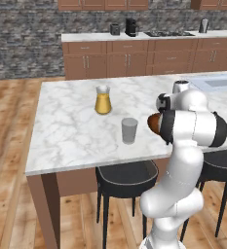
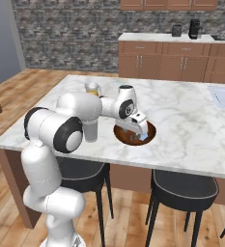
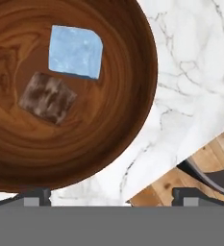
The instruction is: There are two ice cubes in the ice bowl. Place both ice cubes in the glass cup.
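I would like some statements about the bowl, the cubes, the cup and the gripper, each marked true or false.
1. Both ice cubes lie in the ice bowl. True.
2. The gripper is shut on a cube. False: it is open, holding nothing.
3. The glass cup stands upright on the counter. True.
4. The pitcher lies tipped over. False: it stands upright.
5. The gripper hovers over the cup. False: it is over the bowl.

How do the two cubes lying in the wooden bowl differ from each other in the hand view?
The pale blue cube looks light and opaque, while the brownish cube looks dark, taking on the wood tone. The pale blue cube appears somewhat larger and nearer the rim of the bowl; the brownish cube lies nearer the middle. Both rest inside the bowl, close together, neither gripped.
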